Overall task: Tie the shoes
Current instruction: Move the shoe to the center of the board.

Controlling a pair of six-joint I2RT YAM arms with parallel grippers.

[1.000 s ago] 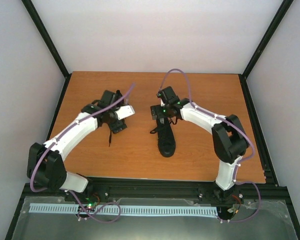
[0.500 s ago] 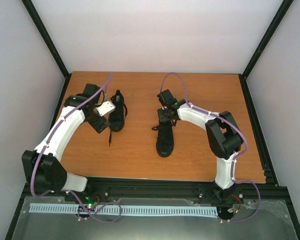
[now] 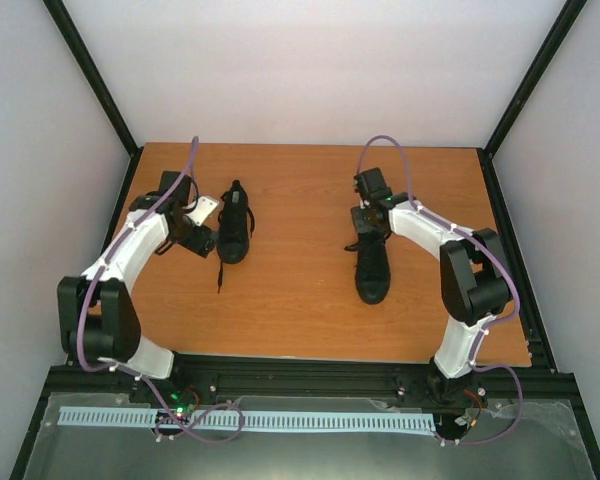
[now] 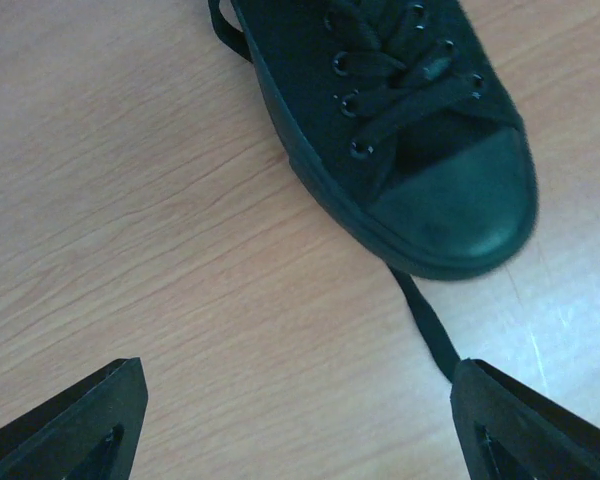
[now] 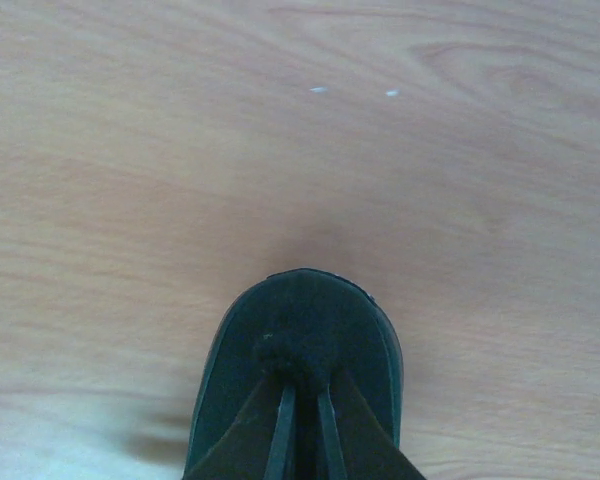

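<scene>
The left claw hangs released just beside the left black canvas low-top sneaker on the wooden table. The right claw is clenched on the right black canvas sneaker, well apart.

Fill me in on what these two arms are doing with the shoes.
Two robot arms are working over a wooden table with a pair of black sneakers on it. The right gripper is shut on the right shoe at its far end. The left gripper hangs open beside the left shoe, not touching it. That shoe's lace trails loose across the table, so it is not tied yet.
</scene>
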